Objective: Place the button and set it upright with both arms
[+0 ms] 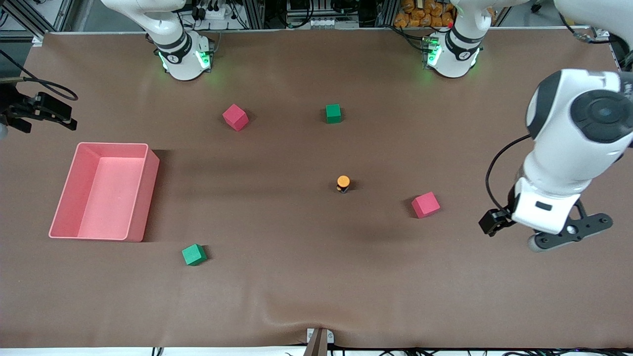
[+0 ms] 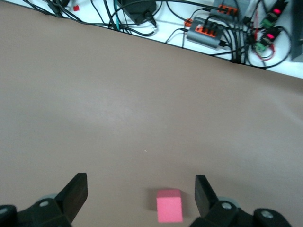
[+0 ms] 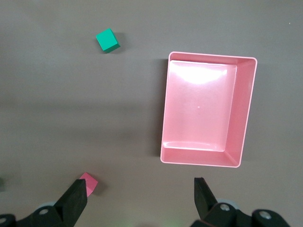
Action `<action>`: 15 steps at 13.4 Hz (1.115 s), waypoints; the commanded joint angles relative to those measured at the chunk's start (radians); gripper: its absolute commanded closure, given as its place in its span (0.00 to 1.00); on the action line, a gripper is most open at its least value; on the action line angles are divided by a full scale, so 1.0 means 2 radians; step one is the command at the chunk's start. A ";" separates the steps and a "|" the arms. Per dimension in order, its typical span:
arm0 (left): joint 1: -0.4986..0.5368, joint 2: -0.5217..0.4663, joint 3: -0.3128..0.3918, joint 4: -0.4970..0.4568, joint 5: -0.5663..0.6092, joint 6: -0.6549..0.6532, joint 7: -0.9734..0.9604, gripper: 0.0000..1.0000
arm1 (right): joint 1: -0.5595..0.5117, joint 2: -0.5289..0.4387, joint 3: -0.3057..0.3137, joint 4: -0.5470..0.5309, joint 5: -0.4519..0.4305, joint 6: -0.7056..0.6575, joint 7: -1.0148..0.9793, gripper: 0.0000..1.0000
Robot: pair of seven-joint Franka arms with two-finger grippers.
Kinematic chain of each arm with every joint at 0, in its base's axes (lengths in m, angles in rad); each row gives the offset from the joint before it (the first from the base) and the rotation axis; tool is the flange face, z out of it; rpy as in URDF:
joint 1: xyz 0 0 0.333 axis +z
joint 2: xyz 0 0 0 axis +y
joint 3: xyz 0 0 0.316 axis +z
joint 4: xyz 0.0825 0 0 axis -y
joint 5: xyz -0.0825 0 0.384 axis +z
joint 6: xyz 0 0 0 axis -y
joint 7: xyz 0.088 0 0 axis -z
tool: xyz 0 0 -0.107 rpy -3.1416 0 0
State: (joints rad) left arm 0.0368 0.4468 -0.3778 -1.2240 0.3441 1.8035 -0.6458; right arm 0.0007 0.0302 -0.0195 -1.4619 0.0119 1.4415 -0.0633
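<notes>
The left arm comes off its base at the top of the front view and folds out over its own end of the table, wrist pointing down. The left gripper point(image 2: 139, 191) hangs in the air over bare mat at roughly 4 o'clock from the table's middle. Its fingers point(image 2: 75, 191) are spread wide with nothing between them, and they touch nothing. In the left wrist view a red cube point(image 2: 169, 205) lies on the mat under the gap; it's the same red cube point(image 1: 425, 204) that sits near that gripper in the front view.

The right arm reaches out past its end of the table, so only the dark gripper end point(image 1: 37, 111) pokes in at about 9 o'clock. The right gripper point(image 3: 141, 191) is also wide open and holding nothing, up high and looking straight down at the pink bin point(image 3: 246, 109), which has nothing in it.

The button point(image 1: 343, 183) stands upright on the brown table mat point(image 1: 296, 277), orange cap on top, a bit toward 3 o'clock from the middle, well apart from both grippers. Around it:
- second red cube point(image 1: 235, 117) at about 11 o'clock
- green cube point(image 1: 333, 113) at 12 o'clock
- another green cube point(image 1: 194, 254) at about 8 o'clock, just off the corner of the pink bin point(image 1: 148, 198)
</notes>
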 commanded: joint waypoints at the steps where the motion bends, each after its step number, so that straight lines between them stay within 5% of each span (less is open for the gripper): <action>1: -0.021 -0.050 0.044 -0.015 -0.062 -0.037 0.031 0.00 | 0.002 -0.003 0.000 0.003 0.003 -0.001 0.002 0.00; 5: -0.045 -0.087 0.112 -0.016 -0.134 -0.102 0.069 0.00 | -0.001 -0.004 -0.002 0.003 0.005 -0.006 0.002 0.00; 9: -0.048 -0.124 0.134 -0.025 -0.144 -0.181 0.124 0.00 | -0.006 -0.004 -0.003 0.003 0.004 -0.007 0.000 0.00; 15: -0.049 -0.243 0.191 -0.148 -0.173 -0.188 0.218 0.00 | -0.007 -0.006 -0.002 0.004 0.005 -0.007 0.002 0.00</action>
State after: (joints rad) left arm -0.0565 0.0672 -0.0470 -1.3871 0.0306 1.4084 -0.2638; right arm -0.0057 0.0294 -0.0256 -1.4609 0.0119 1.4377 -0.0633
